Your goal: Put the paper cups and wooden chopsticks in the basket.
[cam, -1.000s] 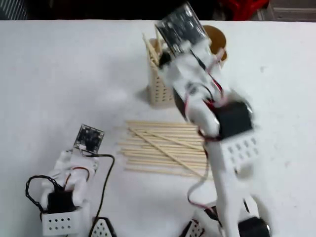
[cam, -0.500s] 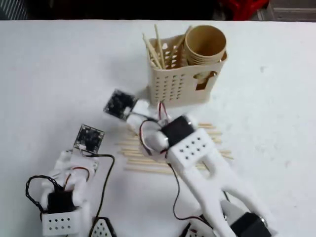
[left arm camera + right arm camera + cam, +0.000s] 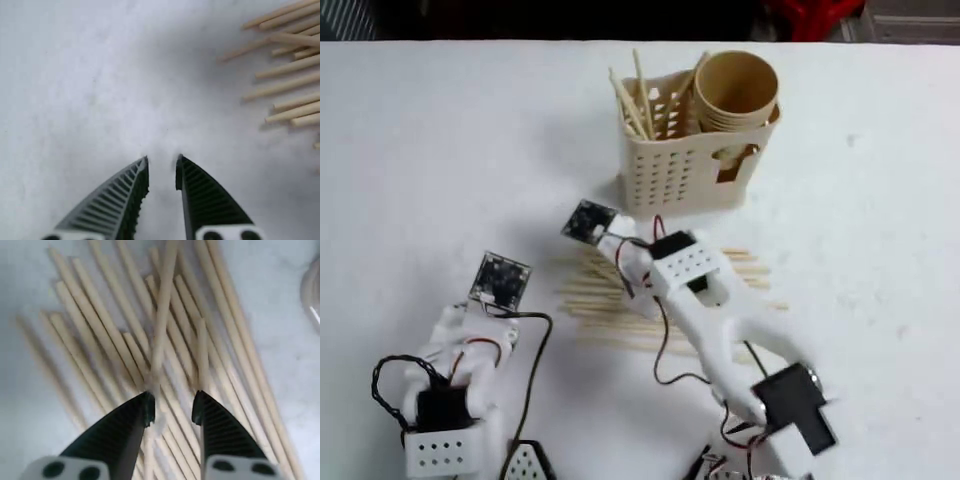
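While the right gripper is hanging narrow-jawed over crossed wooden chopsticks, it is risking pinching several askew; left gripper jaws likewise narrowly parted.

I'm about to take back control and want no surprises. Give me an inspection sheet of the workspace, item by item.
Surface: white table.
Job's things: basket upright at the far side; paper cups stacked in one end, a few chopsticks standing in the other; loose chopsticks lying on the table in front of it.
Clutter: nothing seen.
Tools: left tool open above bare table, beside the loose chopsticks' ends; right tool open over the loose pile.
Cables: black cable loops beside the left arm; wires run along the right arm.
Surroundings: dark beyond the far edge, with a red object.
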Motion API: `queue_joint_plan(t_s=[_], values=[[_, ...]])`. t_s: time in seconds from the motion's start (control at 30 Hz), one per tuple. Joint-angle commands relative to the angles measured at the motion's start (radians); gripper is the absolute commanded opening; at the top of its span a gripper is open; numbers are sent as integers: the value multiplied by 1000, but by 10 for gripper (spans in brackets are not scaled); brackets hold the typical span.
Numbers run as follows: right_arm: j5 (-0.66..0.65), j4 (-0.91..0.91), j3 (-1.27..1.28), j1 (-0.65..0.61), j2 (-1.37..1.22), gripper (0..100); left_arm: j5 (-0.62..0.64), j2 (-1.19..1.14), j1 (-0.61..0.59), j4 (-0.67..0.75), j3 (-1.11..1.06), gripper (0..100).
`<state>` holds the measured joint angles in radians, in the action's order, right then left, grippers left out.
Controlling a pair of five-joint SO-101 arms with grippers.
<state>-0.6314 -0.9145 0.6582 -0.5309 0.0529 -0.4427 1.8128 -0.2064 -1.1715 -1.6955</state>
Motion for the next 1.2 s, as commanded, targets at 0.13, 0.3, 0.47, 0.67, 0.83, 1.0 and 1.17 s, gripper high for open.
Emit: queue_joint_plan(t_s=[0.13,0.3,0.47,0.67,0.83,1.0,1.17], values=[[-18,64,-35,27,-65,87,2,8,12,-12,3,109],[-17,64,-37,30,-68,25,2,8,12,-12,3,109],[-17,58,-38,30,-53,16,2,8,12,-12,3,109],[34,-19,-37,24,137,16,2,8,12,-12,3,109],[106,-93,-37,21,394,16,2,8,12,-12,3,109],[193,-99,-106,21,648,16,2,8,12,-12,3,109],[269,-101,-376,21,714,16,2,8,12,-12,3,109]])
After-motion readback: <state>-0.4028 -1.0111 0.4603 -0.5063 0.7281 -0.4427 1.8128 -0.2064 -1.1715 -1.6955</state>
